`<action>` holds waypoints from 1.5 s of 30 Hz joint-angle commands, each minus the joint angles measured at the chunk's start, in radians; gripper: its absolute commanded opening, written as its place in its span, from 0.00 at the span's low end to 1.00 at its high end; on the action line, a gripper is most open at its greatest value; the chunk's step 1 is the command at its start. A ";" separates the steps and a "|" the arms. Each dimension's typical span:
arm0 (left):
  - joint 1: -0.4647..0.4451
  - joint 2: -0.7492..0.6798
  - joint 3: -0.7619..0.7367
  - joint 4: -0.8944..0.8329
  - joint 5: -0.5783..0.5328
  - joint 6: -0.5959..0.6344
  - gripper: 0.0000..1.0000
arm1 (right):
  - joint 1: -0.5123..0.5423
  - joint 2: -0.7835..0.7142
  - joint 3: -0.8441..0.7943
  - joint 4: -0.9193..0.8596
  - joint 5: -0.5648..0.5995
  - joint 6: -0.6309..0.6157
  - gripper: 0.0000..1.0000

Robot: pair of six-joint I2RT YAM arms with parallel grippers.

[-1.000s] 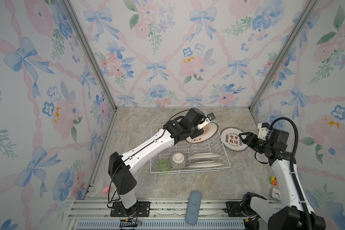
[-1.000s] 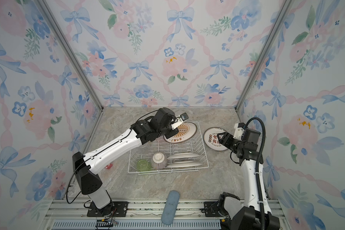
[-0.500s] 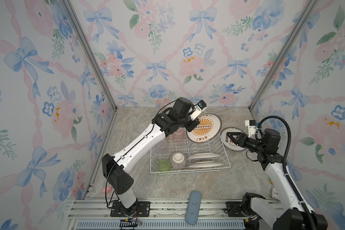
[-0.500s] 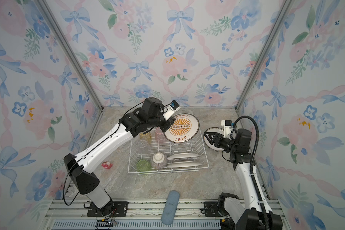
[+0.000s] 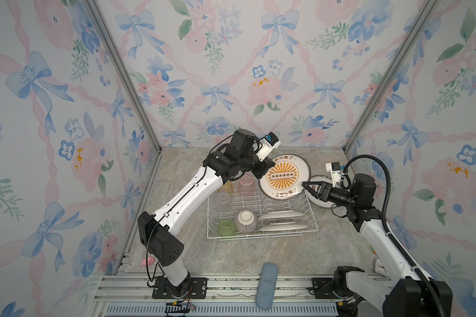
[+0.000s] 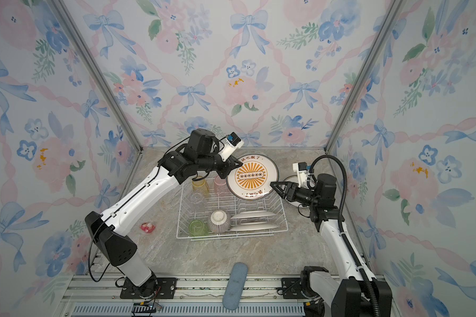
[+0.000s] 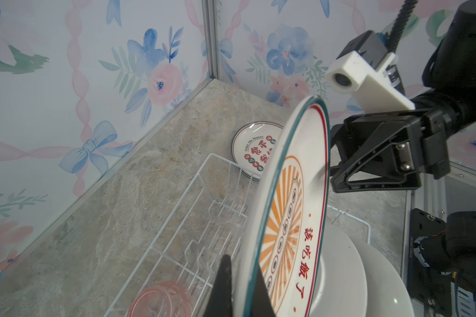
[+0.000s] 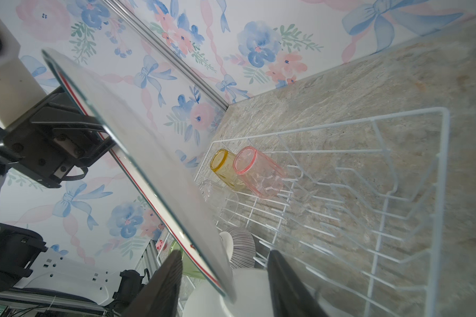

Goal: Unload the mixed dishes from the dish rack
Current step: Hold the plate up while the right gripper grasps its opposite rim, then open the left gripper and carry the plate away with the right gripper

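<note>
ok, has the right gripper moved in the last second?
Yes. The right gripper has shifted left, from over the tabletop plate to the dish rack's right edge.

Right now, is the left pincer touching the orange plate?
Touching: the left wrist view shows the left pincer shut on the orange plate at its rim.

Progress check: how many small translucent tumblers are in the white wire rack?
4: yellow tumbler and pink tumbler at its far-left corner, clear tumbler just nearer, green tumbler near-left.
</note>
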 commanded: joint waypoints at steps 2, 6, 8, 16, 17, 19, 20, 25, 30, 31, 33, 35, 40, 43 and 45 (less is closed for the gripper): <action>0.013 -0.001 0.039 0.042 0.112 -0.051 0.00 | 0.023 0.008 0.033 0.070 -0.024 0.024 0.53; 0.026 0.021 0.037 0.049 0.155 -0.074 0.00 | 0.043 0.009 0.040 0.083 -0.039 0.031 0.50; 0.032 0.030 0.037 0.056 0.177 -0.085 0.00 | 0.049 0.006 0.043 0.082 -0.047 0.031 0.49; 0.044 0.052 0.032 0.086 0.223 -0.110 0.00 | 0.056 -0.019 0.058 0.064 -0.066 0.024 0.36; 0.045 0.052 0.031 0.086 0.226 -0.112 0.00 | 0.055 -0.022 0.060 0.056 -0.066 0.020 0.35; 0.044 0.054 0.028 0.087 0.227 -0.112 0.00 | 0.056 -0.028 0.067 0.034 -0.066 0.007 0.31; 0.044 0.054 0.027 0.087 0.227 -0.112 0.00 | 0.056 -0.029 0.070 0.025 -0.066 0.002 0.30; 0.046 0.052 0.018 0.087 0.230 -0.112 0.00 | 0.055 -0.036 0.077 0.001 -0.063 -0.011 0.26; 0.046 0.044 0.006 0.087 0.229 -0.110 0.00 | 0.056 -0.033 0.083 -0.004 -0.059 -0.009 0.13; 0.046 0.043 0.003 0.087 0.228 -0.109 0.00 | 0.057 -0.032 0.083 -0.005 -0.058 -0.008 0.11; 0.046 0.037 -0.003 0.087 0.225 -0.109 0.00 | 0.058 -0.033 0.086 -0.004 -0.053 -0.005 0.05; 0.046 0.032 -0.012 0.086 0.210 -0.109 0.00 | 0.059 -0.035 0.085 -0.004 -0.045 -0.001 0.01; 0.045 0.012 -0.041 0.088 0.169 -0.106 0.38 | 0.059 -0.037 0.084 0.003 -0.024 0.013 0.00; 0.046 -0.004 -0.065 0.086 0.135 -0.101 0.52 | 0.057 -0.037 0.089 0.000 -0.013 0.019 0.00; 0.045 -0.018 -0.085 0.087 0.110 -0.099 0.53 | 0.055 -0.041 0.095 -0.029 0.007 0.008 0.00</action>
